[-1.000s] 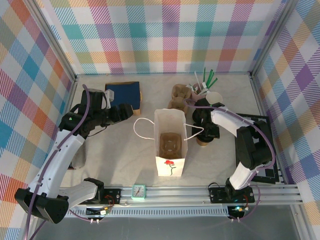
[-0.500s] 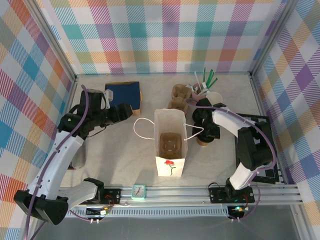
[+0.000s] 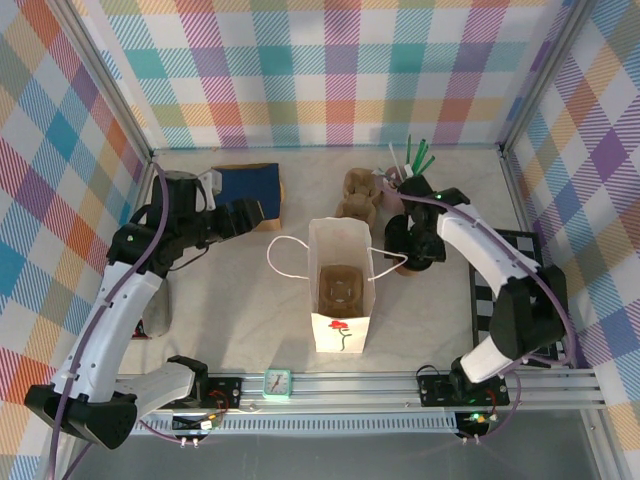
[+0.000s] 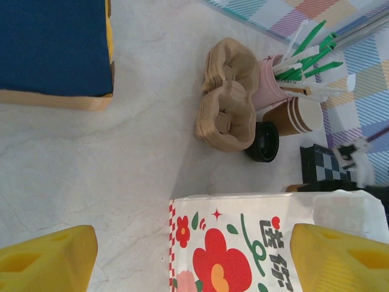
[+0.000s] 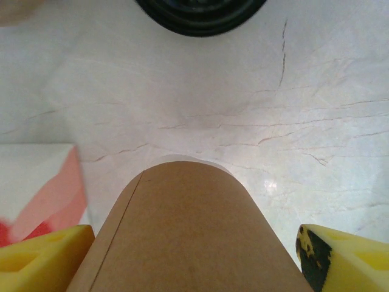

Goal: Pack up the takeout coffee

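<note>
Plaid walls around a marble-look table (image 3: 250, 310). Since a second ago the right arm's elbow has swung outward and the right gripper (image 3: 410, 250) has shifted toward the far wall. The left gripper (image 3: 252, 215) has nudged the same way; the paper bag (image 3: 340, 330) is unmoved. Right gripper (image 5: 194, 255) is spread wide, pinching the takeout coffee (image 5: 188, 231) just right of the bag, its lid hidden. Left gripper (image 4: 194, 252) is spread, holding nothing, above the table left of the bag (image 4: 243, 243). Bare table left of the bag and in front of it; tight on the right. Counts: one bag, one loose black lid (image 4: 262, 141), one blue pad (image 4: 55, 42), one pink cup (image 4: 267, 91) of stirrers, one stack of unlidded cups (image 4: 301, 115), one stack of pulp carriers and one more in the bag.
</note>
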Motion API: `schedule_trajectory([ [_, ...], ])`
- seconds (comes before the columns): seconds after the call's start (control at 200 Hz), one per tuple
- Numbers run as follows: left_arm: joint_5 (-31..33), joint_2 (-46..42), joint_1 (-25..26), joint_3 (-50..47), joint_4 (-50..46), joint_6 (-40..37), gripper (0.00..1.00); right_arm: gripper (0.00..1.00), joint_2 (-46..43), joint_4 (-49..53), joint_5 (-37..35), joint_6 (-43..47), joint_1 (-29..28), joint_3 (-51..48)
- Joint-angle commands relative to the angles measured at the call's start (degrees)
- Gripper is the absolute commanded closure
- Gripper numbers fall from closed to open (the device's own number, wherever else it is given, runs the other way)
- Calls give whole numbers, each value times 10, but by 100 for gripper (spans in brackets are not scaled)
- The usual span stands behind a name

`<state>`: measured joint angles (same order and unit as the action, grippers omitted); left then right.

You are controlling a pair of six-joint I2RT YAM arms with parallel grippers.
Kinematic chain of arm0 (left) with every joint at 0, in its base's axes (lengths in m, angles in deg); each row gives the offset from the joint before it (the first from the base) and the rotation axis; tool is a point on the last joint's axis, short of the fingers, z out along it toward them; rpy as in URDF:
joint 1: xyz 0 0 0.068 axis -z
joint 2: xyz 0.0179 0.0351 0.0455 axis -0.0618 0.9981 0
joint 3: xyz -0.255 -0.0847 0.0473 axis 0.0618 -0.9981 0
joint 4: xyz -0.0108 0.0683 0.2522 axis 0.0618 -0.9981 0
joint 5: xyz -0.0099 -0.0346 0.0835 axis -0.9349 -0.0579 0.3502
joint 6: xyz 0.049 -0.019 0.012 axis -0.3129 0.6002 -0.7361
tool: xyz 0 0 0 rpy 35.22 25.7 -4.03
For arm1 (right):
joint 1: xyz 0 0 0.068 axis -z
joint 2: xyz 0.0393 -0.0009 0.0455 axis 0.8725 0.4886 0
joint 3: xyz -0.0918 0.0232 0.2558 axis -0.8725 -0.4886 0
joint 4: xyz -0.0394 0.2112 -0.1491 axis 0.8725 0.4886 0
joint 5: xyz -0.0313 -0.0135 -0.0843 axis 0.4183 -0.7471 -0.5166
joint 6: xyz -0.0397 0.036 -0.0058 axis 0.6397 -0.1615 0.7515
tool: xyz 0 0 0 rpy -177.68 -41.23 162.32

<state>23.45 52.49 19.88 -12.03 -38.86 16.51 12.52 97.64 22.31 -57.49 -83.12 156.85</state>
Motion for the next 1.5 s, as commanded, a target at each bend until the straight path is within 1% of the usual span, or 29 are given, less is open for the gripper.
schedule_trajectory([
  [0.0, -4, 8, -6, 37, -11, -23, 17, 51, -31, 91, 25, 24, -7, 46],
  [0.2, -2, 18, 1, 63, -13, -36, 18, 52, -73, 181, 38, 31, -24, 139],
  [0.365, -3, 29, 12, 82, -14, -48, 18, 53, -96, 245, 49, 31, -29, 245],
  [0.475, -8, 35, 18, 96, -17, -57, 18, 55, -97, 286, 63, 32, -29, 328],
  [0.63, -8, 36, 24, 102, -18, -62, 18, 56, -87, 321, 107, 33, -34, 424],
  [0.81, -11, 33, 29, 102, -19, -65, 18, 57, -68, 341, 144, 29, -47, 503],
  [0.93, -10, 35, 33, 106, -21, -67, 18, 57, -53, 345, 146, 18, -83, 527],
  [1.255, -4, 46, 41, 94, -12, -67, 18, 58, 16, 355, 103, -24, -203, 600],
  [1.38, -2, 45, 43, 92, -9, -66, 18, 58, 39, 358, 84, -38, -238, 610],
  [1.495, 2, 45, 44, 88, -8, -66, 18, 58, 57, 367, 60, -52, -260, 619],
])
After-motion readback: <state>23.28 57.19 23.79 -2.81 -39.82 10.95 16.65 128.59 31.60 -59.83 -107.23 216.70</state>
